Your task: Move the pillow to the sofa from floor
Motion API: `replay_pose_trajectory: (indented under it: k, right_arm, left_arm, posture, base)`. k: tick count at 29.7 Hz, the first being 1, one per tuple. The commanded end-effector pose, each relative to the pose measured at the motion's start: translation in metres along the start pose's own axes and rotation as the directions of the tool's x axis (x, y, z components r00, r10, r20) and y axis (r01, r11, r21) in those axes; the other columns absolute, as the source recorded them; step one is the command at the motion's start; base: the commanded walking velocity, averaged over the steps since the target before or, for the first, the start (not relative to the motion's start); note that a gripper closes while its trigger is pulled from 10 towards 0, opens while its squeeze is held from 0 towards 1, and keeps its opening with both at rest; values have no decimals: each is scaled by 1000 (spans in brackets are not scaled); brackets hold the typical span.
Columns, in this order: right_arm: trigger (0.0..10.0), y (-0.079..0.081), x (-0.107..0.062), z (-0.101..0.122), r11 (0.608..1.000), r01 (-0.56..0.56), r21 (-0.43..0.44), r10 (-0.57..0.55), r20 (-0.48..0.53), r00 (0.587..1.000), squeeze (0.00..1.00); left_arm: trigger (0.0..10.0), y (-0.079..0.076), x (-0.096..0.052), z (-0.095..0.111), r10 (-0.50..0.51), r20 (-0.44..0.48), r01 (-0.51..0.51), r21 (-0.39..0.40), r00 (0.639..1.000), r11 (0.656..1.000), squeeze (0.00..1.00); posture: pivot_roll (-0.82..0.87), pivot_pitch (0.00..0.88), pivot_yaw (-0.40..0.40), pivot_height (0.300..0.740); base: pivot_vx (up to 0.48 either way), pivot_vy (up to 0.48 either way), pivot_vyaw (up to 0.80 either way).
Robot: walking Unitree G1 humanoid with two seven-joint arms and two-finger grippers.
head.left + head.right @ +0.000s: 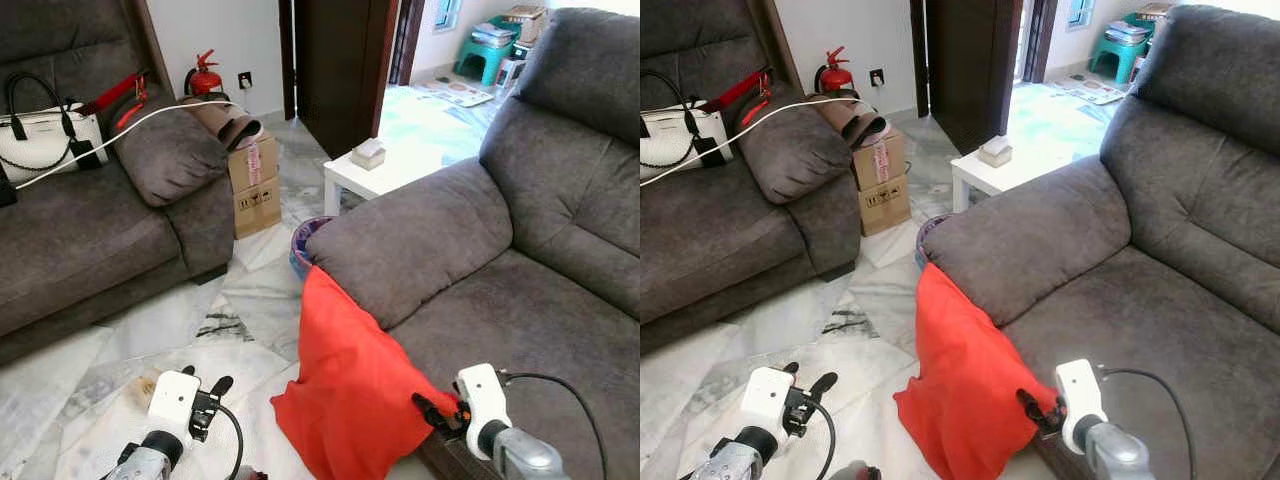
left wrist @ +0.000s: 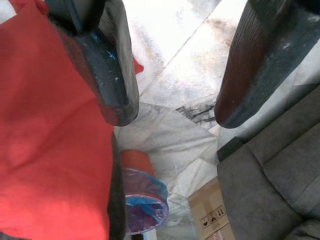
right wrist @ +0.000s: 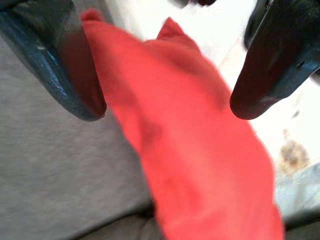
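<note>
— Two grippers, one pillow. Which is closer?

— Start from the left. The left gripper hangs low over the marble floor, fingers spread and holding nothing, with a strip of bare tile between it and the cloth.

— And the red pillow?

— It stands on the floor, leaning against the front of the sofa below the armrest (top corner up against the arm, bottom edge splayed on the tiles). Its long axis runs slantwise, from upper left down toward the lower right.

— Then the right side?

— The right gripper is at the pillow's lower right edge, just by the seat front. In its wrist view the fingers stand apart with red fabric between them, not yet pinched.

— So the right arm is nearer?

— I'd judge so. The pillow lies straight ahead of it, and the seat is just beside.
</note>
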State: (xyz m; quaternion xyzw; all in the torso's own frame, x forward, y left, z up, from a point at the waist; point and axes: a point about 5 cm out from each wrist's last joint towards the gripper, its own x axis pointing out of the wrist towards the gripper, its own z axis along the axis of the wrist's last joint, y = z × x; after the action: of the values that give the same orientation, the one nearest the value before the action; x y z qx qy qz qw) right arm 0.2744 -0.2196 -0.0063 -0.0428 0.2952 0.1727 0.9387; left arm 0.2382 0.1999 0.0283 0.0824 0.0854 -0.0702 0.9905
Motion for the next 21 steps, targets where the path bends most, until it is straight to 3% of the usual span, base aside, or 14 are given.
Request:
replay_pose_trajectory:
  k: [1, 21]
  right_arm:
    - [10000, 4, 1, -6, 1000, -22, 1, 22, -39, 999, 0]
    - [10000, 27, 15, -2, 995, 44, 94, -46, 15, 999, 0]
  left_arm:
    - [10000, 1, 0, 2, -5, 3, 5, -19, 1000, 1000, 0]
    - [10000, 3, 2, 20, -54, 30, 54, -25, 998, 998, 0]
  posture:
    - [56, 82, -2, 645]
    - [96, 131, 22, 645]
  base:
    - [0, 0, 0]
    - [0, 0, 0]
